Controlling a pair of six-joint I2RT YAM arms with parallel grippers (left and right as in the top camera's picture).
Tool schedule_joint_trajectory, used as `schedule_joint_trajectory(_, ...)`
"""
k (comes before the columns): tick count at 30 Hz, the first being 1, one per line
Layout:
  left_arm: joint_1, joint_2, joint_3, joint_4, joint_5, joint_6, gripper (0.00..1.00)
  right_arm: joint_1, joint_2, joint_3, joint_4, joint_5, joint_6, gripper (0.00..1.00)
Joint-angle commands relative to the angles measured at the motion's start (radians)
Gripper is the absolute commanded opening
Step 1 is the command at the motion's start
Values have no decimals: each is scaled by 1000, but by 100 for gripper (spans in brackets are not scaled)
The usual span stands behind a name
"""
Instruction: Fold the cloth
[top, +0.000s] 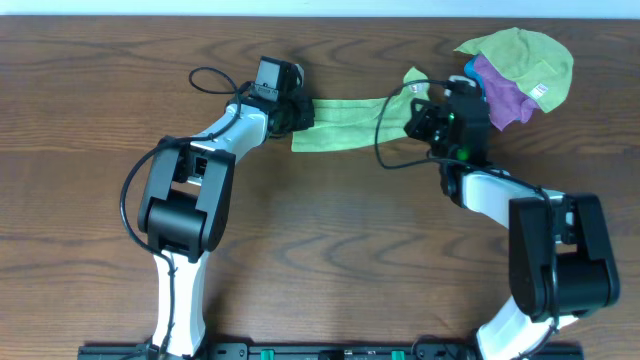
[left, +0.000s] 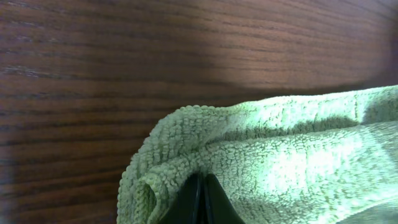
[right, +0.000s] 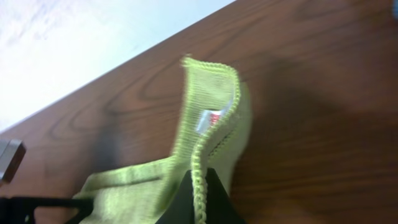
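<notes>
**Task item.** The green cloth lies on the far half of the tabletop. It is drawn out into a long band that runs between the two arms.

**Left end effector**. It sits at the band's left end and is clamped on the cloth. The left wrist view confirms this: the dark fingers meet with no gap. A rounded, doubled corner of the terry fabric is pinched between them, and the fabric beside that corner rests on the wood.

**Right end effector**. It sits at the band's right end and also grips the cloth. In the right wrist view the fingers are pressed together on a stitched hem. The hem runs up from them and curls over at its top. A small white label with red print sits on the inner face just below that curl. This end is clear of the wood.

**Other items.** A pile of cloths lies at the far right of the tabletop, just beyond the right wrist. It consists of a second green towel over a purple cloth, with a blue scrap showing at its left edge. The pile appears separate from the held band.
</notes>
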Motion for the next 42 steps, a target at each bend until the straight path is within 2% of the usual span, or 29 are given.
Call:
schedule_joint_trajectory(1,11,21,33,-4,-11,-4,6,46,-14,66,-29,-16,-83,1)
schedule_joint_trajectory(9,11,21,43,-4,-11,-4,6,153,-1,152,-136,-16,-195,1)
schedule_joint_trajectory(21,11,21,54,-1,-11,-4,6,242,69,169,-154,-53,-204,1)
schedule_joint_trajectory(29,26,19,90,-41,-11,-3,6,284,161,263,-200,-61,-204,1)
schedule_joint_trajectory(36,70,6,145,-126,-14,50,6,311,198,335,-217,-60,-205,1)
schedule_joint_trajectory(42,90,-11,149,-132,-16,59,6,329,243,390,-300,-56,-223,1)
